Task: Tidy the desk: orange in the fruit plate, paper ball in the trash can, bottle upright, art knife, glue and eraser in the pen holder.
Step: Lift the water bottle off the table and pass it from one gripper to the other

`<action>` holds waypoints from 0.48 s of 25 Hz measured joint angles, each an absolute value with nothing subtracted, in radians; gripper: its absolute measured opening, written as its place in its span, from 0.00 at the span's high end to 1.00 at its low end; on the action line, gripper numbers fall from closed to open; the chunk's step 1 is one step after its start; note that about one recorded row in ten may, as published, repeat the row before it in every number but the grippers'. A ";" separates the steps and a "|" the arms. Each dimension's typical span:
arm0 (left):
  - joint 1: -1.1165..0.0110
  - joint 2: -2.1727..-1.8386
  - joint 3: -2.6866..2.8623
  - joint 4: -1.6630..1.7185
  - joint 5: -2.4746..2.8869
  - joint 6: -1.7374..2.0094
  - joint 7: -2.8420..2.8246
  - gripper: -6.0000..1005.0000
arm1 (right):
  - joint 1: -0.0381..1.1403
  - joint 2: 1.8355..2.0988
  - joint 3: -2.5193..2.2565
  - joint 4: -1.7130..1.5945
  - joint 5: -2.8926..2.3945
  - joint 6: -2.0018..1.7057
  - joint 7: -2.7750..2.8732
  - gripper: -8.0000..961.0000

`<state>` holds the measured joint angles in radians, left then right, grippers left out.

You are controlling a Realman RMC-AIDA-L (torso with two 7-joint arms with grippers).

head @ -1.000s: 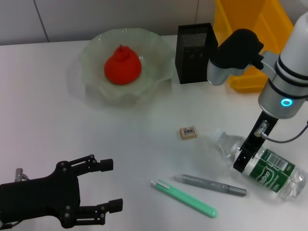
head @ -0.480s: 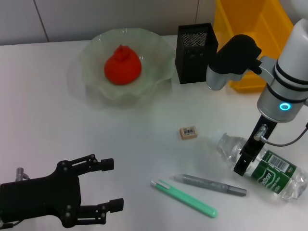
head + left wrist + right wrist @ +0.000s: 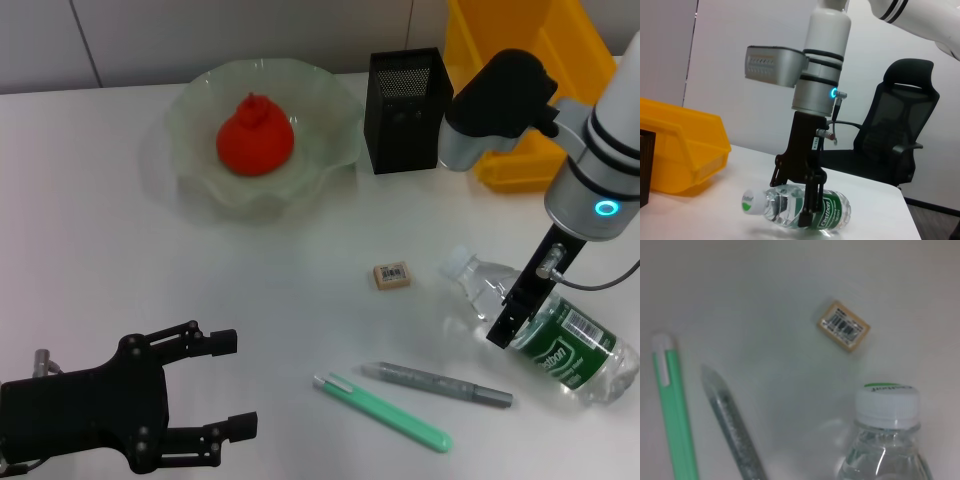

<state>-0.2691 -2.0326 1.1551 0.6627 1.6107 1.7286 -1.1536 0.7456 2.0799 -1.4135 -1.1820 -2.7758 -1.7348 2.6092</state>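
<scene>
A clear bottle (image 3: 565, 345) with a green label lies on its side at the right, and my right gripper (image 3: 512, 325) is open around its middle. The left wrist view shows the dark fingers (image 3: 807, 200) straddling the bottle (image 3: 830, 215). The white cap (image 3: 887, 402) is at the lower right of the right wrist view. On the table lie a tan eraser (image 3: 391, 275), a green art knife (image 3: 385, 412) and a grey glue pen (image 3: 440, 384). The orange (image 3: 255, 135) sits in the pale green fruit plate (image 3: 330, 110). The black mesh pen holder (image 3: 405, 95) stands behind. My left gripper (image 3: 235, 385) rests open at the front left. The paper ball is out of view.
A yellow bin (image 3: 535, 60) stands at the back right, beside the pen holder. The eraser (image 3: 843, 326), art knife (image 3: 672, 405) and glue pen (image 3: 732, 430) lie close to the bottle's cap end. An office chair (image 3: 900, 135) stands beyond the table edge.
The right gripper has barely moved, and the bottle still lies in nearly the same place, its cap end near the eraser. The left arm has not moved.
</scene>
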 joint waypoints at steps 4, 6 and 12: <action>-0.271 -2.032 1.155 0.663 1.611 1.724 -1.154 0.14 | 0.729 2.079 -1.381 -1.226 -2.742 -1.776 2.577 0.17; -0.273 -2.033 1.154 0.663 1.611 1.720 -1.154 0.14 | 0.719 2.078 -1.340 -1.253 -2.717 -1.798 2.553 0.17; -0.276 -2.042 1.112 0.663 1.611 1.715 -1.162 0.14 | 0.646 2.077 -1.195 -1.398 -2.649 -1.866 2.457 0.17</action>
<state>-0.2765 -2.0416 1.1115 0.6626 1.6107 1.7152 -1.1616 0.6463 2.0770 -1.1948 -1.3982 -2.6485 -1.8663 2.4571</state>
